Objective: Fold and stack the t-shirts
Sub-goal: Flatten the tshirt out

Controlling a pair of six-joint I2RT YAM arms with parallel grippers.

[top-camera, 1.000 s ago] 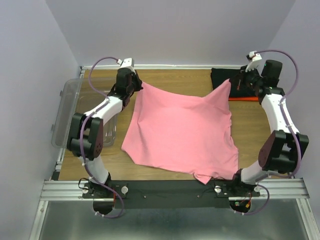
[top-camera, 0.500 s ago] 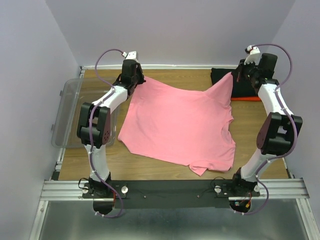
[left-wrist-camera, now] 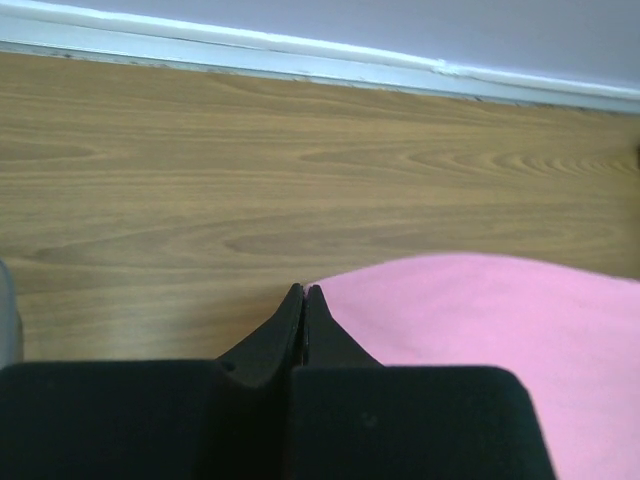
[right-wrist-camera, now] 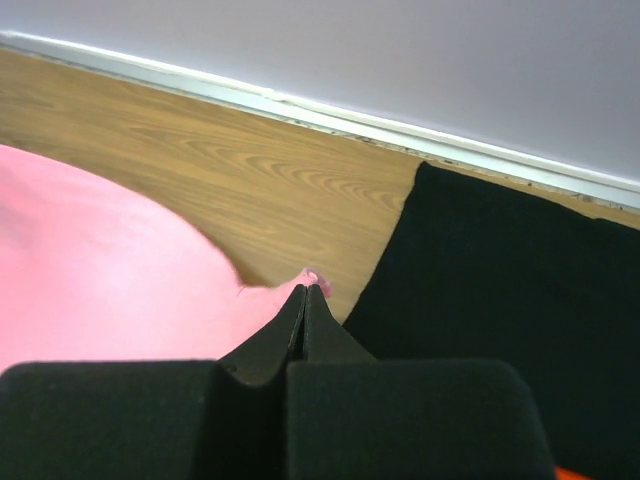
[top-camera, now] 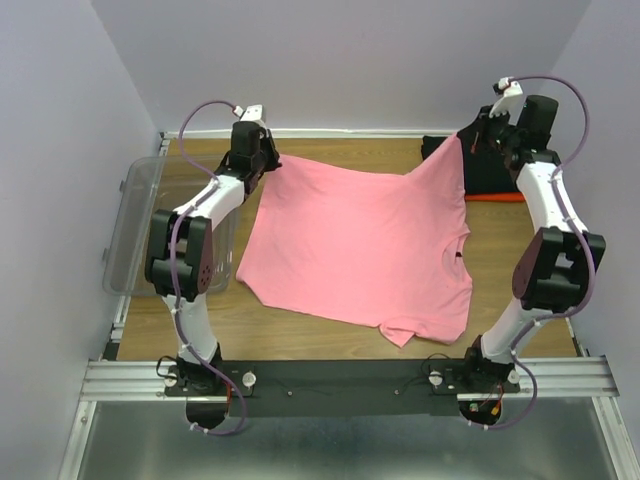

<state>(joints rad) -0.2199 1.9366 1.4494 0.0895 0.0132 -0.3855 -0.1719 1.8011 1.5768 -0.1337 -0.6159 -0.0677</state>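
Two corners pinched | left jaws, right jaws clamped tight on pink shirt (top-camera: pixel 360 240), upper left and upper right | held slack, likely to spread it flat for folding

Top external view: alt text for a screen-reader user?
The left gripper and right gripper pinch the far corners of a pink t-shirt, its near part lying on the wooden table. A black t-shirt lies far right, a clear tub left.
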